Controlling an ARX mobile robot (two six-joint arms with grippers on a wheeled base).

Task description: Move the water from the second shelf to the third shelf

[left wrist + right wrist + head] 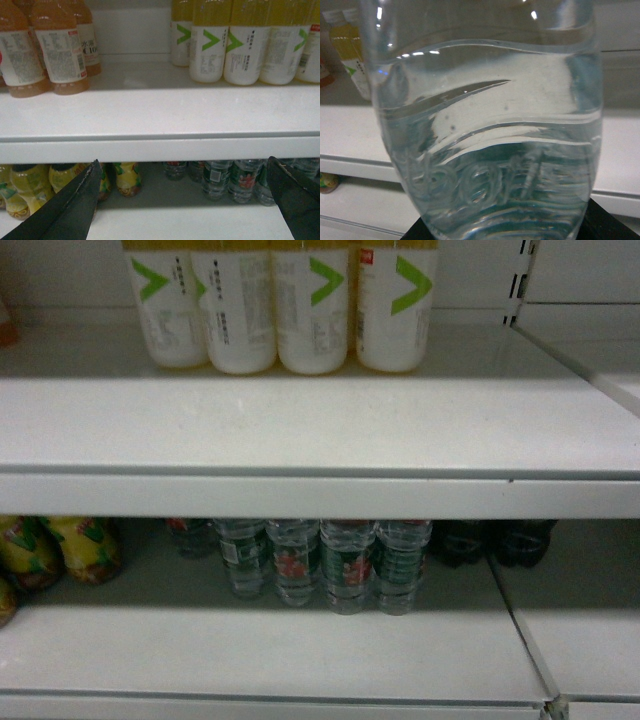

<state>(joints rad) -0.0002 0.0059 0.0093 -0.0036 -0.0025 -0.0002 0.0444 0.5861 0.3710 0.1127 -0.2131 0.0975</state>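
A clear ribbed water bottle (485, 125) fills the right wrist view, very close to the camera. My right gripper (505, 231) is shut on it, with black fingers (602, 222) showing at the bottom corners. Behind it lies a white shelf edge. More water bottles with green labels (348, 565) stand in a row at the back of the lower shelf (260, 650), and the left wrist view shows these water bottles (243, 180) too. My left gripper (182, 200) hangs open and empty in front of that shelf. Neither gripper shows in the head view.
The upper shelf (320, 430) carries yellow drinks with white labels and green marks (315, 305), with bare board in front of them. Orange-brown bottles (60, 55) stand to their left. Yellow bottles (85, 545) and dark bottles (500, 540) flank the water below. A neighbouring bay starts at the right (580, 390).
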